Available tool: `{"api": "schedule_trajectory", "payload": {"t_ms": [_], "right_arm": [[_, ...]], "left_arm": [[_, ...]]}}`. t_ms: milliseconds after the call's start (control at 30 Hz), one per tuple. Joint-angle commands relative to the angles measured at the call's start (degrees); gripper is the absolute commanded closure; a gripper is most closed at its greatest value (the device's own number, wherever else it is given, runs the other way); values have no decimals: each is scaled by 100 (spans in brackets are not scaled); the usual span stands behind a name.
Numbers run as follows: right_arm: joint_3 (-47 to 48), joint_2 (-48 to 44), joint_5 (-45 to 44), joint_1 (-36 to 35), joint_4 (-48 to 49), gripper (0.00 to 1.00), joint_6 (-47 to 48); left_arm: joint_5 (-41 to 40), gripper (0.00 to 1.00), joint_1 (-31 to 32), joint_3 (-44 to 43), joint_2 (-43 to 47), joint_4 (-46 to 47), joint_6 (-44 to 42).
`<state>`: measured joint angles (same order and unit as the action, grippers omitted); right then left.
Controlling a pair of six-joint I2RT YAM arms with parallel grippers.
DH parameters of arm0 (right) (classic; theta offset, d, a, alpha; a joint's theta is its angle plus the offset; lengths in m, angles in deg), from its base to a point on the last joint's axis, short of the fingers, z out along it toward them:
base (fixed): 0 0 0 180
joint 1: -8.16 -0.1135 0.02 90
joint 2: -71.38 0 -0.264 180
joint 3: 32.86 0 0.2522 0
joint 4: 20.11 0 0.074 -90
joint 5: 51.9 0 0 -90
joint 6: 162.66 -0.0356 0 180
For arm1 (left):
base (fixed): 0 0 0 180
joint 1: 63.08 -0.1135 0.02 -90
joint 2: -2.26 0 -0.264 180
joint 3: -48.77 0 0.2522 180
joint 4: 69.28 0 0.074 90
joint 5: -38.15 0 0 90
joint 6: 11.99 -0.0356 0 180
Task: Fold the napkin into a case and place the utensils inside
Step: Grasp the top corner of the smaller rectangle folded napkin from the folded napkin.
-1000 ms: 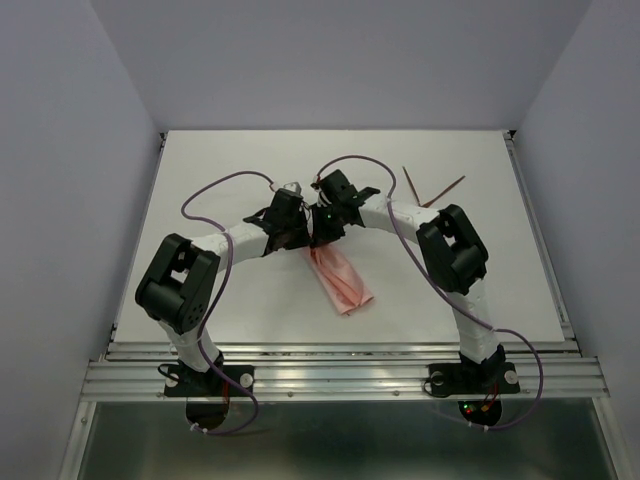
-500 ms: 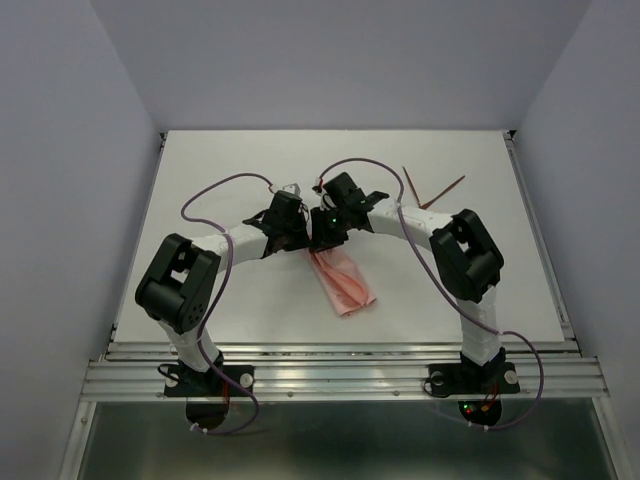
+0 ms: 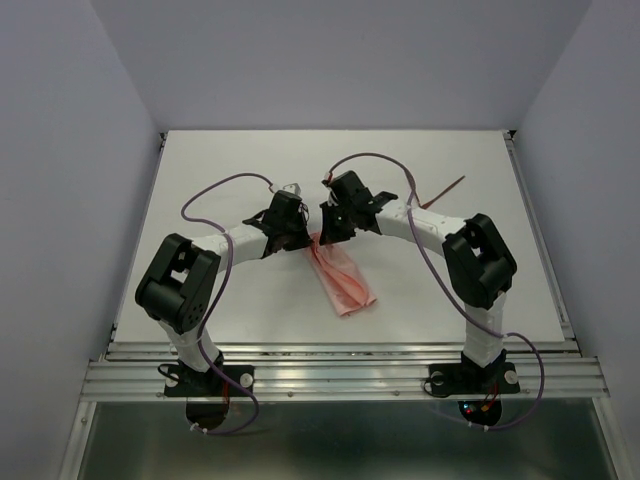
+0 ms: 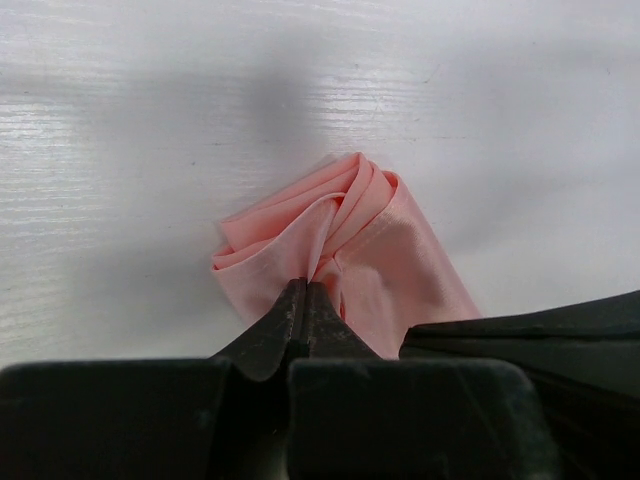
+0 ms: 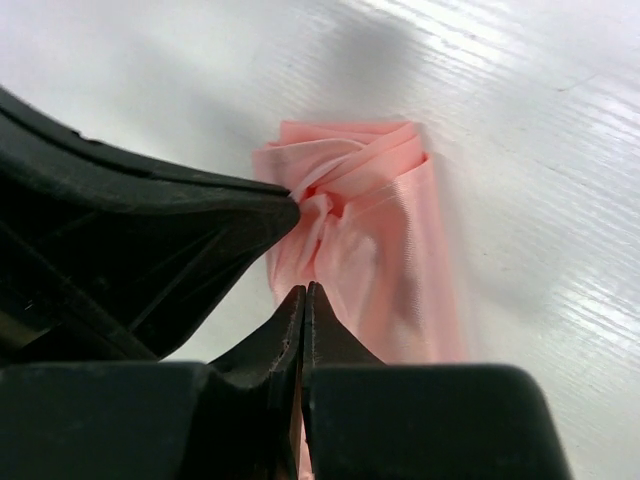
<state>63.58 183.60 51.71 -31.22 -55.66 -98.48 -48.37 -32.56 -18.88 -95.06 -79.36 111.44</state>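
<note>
The salmon-pink napkin [image 3: 342, 281] lies mid-table as a narrow folded strip running toward the near right. Its far end is bunched into creases [image 4: 350, 205]. My left gripper [image 4: 307, 287] is shut on a fold at that bunched end. My right gripper [image 5: 304, 291] is also shut, and a pink sliver of cloth shows between its fingers beside the left one's tip [image 5: 285, 212]. From above, the left gripper [image 3: 303, 238] and the right gripper [image 3: 322, 236] meet over the strip's far end. Two thin reddish-brown utensils lie at the far right, apart from the cloth.
Purple cables [image 3: 215, 190] arc over both arms above the table [image 3: 220, 150]. The right arm's elbow [image 3: 480, 262] stands over the right side, near the table's right edge. Grey walls enclose the sides and the back.
My right gripper opened briefly and shut again at the napkin's far end. The right arm's elbow swung outward to the right. The left gripper stayed shut on the cloth.
</note>
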Motion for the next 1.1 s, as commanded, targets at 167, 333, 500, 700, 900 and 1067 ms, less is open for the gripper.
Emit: {"api": "schedule_trajectory", "payload": {"t_ms": [167, 333, 500, 700, 900, 1067], "right_arm": [[381, 334, -429, 35, 165, 99, -160], [670, 738, 0, 35, 131, 99, -116], [794, 941, 370, 35, 139, 99, -160], [645, 836, 792, -18, 482, 99, -265], [662, 1055, 635, -18, 526, 99, -414], [759, 1406, 310, -18, 517, 99, -538]], "left_arm": [[64, 100, -11, 98, 213, 168, -73], [82, 100, -11, 115, 222, 177, -82], [117, 100, -11, 89, 204, 185, -91], [170, 100, -11, 28, 187, 194, -91], [231, 100, -11, 1, 187, 194, -100], [310, 100, -11, 10, 266, 203, -100]]}}
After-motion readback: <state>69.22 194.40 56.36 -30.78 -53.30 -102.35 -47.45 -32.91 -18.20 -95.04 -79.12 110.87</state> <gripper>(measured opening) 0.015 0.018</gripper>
